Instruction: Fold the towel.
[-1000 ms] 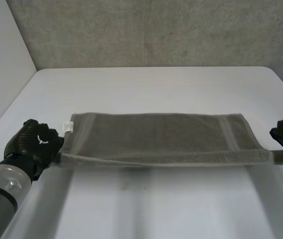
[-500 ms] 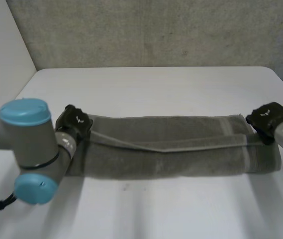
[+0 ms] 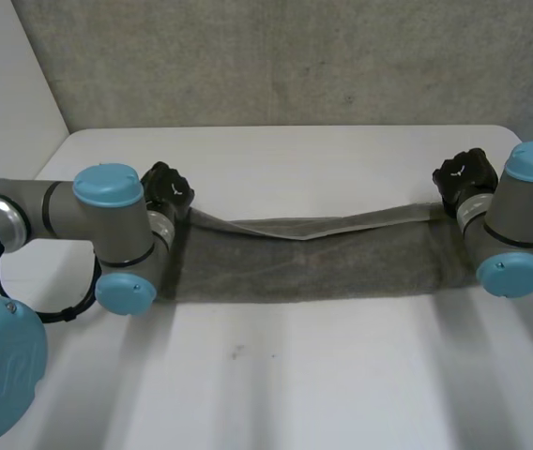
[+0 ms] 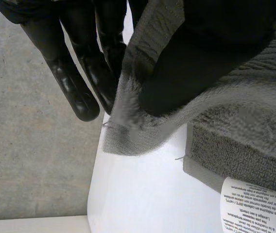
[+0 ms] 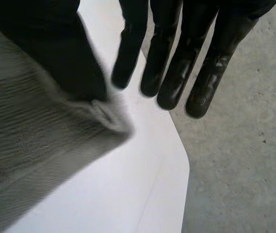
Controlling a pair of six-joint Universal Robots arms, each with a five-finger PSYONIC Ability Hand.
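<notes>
The towel (image 3: 304, 267) is matt grey terry cloth with a rough pile. Its label (image 4: 257, 206) is smooth, white and printed. The fingers (image 4: 72, 87) look like glossy black plastic. The worktop (image 3: 342, 375) is smooth matt white.

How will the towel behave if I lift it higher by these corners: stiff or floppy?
Probably floppy: the towel sags in the middle between the left hand and right hand. Likely light: a pinch at each corner holds it up. Its looped pile looks grippy, so slipping seems unlikely.

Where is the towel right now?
In the head view the towel spans the middle of the white table, its top layer's corners pinched by the left robot hand and the right robot hand.
</notes>
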